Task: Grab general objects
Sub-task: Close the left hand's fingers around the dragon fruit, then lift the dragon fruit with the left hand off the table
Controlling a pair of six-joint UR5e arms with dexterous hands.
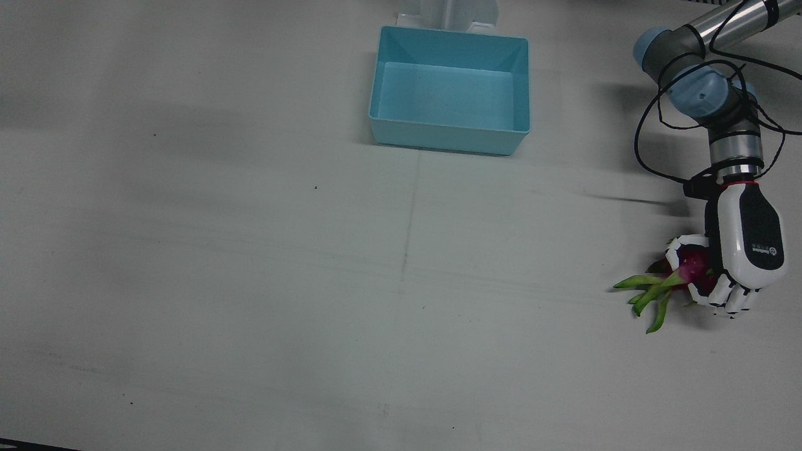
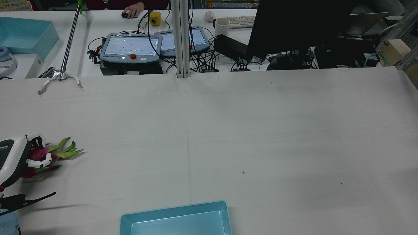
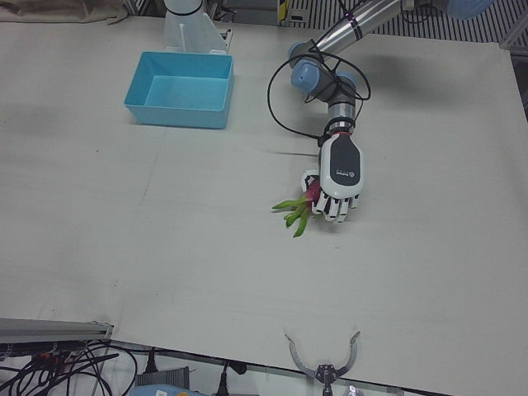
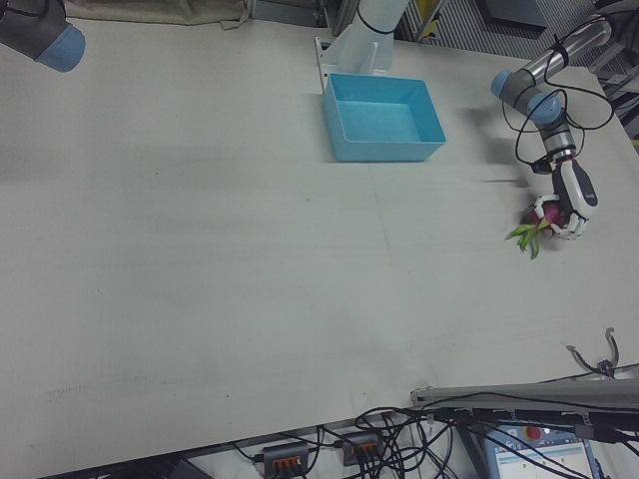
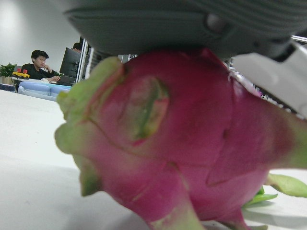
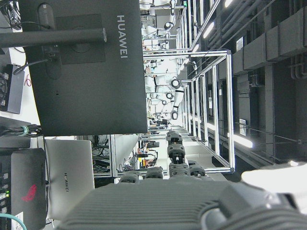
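Left hand (image 1: 739, 250) is lying palm-down over the dragon fruit (image 1: 692, 266), fingers (image 1: 730, 300) curling around it. Fruit is resting on the table (image 1: 250, 282) near the left edge, green leaves (image 1: 648, 294) poking out from the hand toward the table's middle. Blue bin (image 1: 450, 91) is sitting well apart. Right hand (image 6: 182, 191) is showing only in its own camera, facing a monitor (image 6: 86, 72); its fingers are open, and it is holding nothing.

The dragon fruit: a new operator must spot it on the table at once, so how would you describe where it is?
Start at the light blue bin near the robot's pedestals, then follow the left arm out to its left hand. The dragon fruit lies on the table inside those curled fingers, magenta with green leafy tips pointing away from the hand.
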